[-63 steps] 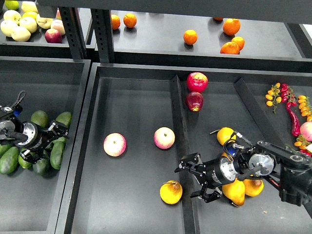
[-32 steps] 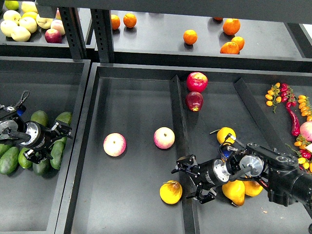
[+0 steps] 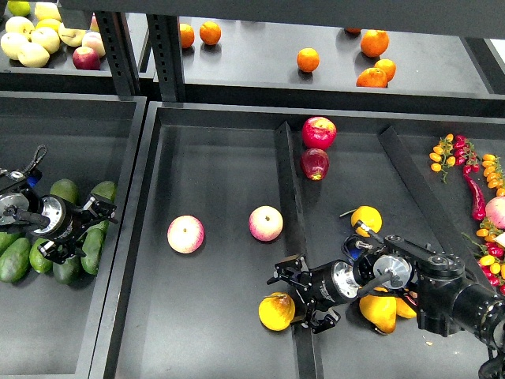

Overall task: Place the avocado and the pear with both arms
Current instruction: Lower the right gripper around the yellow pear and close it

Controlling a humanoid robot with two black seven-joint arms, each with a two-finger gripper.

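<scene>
A golden-yellow pear [image 3: 276,310] with a brown patch at its top lies in the middle bin near the front. My right gripper [image 3: 295,298] is open just to its right, over the divider, with its fingers spread towards the pear. Several dark green avocados [image 3: 92,243] lie piled in the left bin. My left gripper [image 3: 82,230] is open low over that pile, with its fingers spread either side of one avocado. I cannot tell whether they touch it.
Two pink-yellow apples [image 3: 185,234] [image 3: 266,223] lie in the middle bin. Two red apples [image 3: 319,132] sit beside the raised divider [image 3: 287,189]. More yellow pears [image 3: 379,311] lie under my right arm. Oranges [image 3: 308,59] are on the back shelf and red peppers [image 3: 476,197] at far right.
My right gripper has moved left across the divider, closer to the pear, and stays open. My left gripper has hardly moved over the avocados.
</scene>
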